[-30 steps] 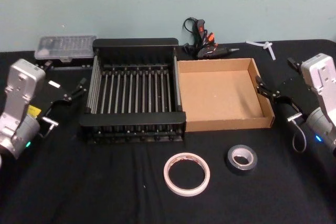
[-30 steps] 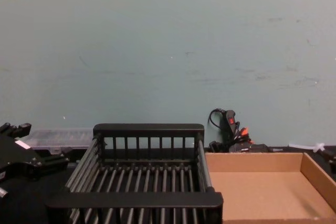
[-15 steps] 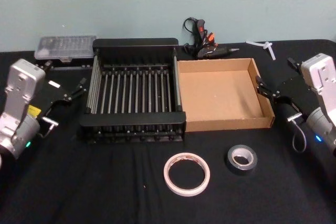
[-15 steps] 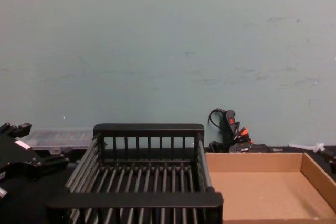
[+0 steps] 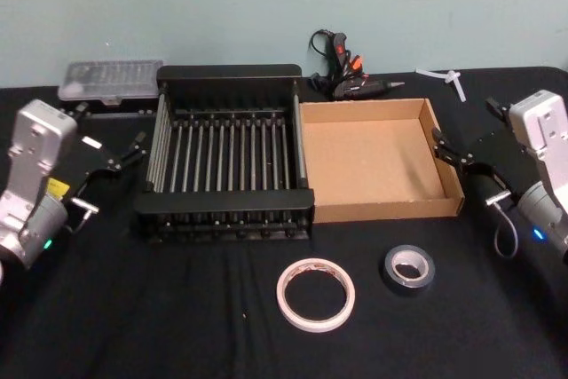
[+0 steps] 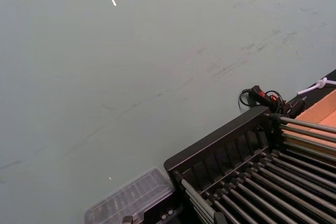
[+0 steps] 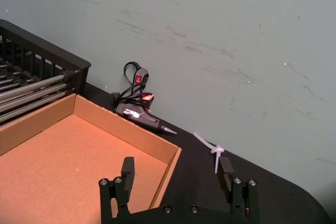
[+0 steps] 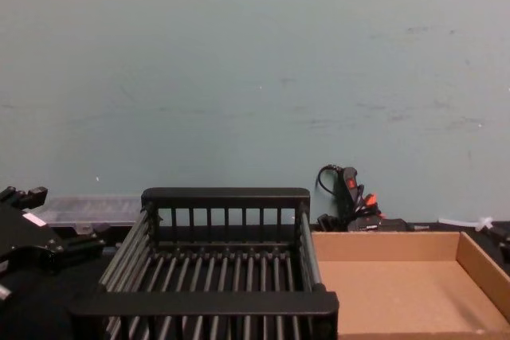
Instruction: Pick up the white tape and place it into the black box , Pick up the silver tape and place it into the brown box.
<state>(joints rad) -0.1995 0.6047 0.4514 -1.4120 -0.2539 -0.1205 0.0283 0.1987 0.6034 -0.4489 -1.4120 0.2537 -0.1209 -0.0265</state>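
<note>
While both tapes lie untouched near the table's front edge, each arm waits at its own flank, which looks like a ready pose before any pick. In the head view the white tape [image 5: 315,294] lies flat at about 6 o'clock from the black box [image 5: 226,155], well apart from it, and the silver tape [image 5: 409,267] lies flat just at its 3 o'clock side, at roughly 6 o'clock from the brown box [image 5: 380,159]. Both boxes sit side by side, walls touching, and hold nothing; each roll thus lies in front of its own target.

At 9 o'clock of the crate hangs the left gripper [image 5: 114,161], fingers spread and empty. Beside the cardboard box's 3 o'clock wall the right gripper [image 7: 174,178] is wide apart too, holding nothing, over that wall's edge.

A black cloth [image 5: 133,308] covers the table. At 12 o'clock, against a scuffed pale teal wall [image 8: 255,77], lie a hot glue gun [image 5: 348,77], a clear plastic case [image 5: 108,82] and a white cable tie [image 5: 448,77].
</note>
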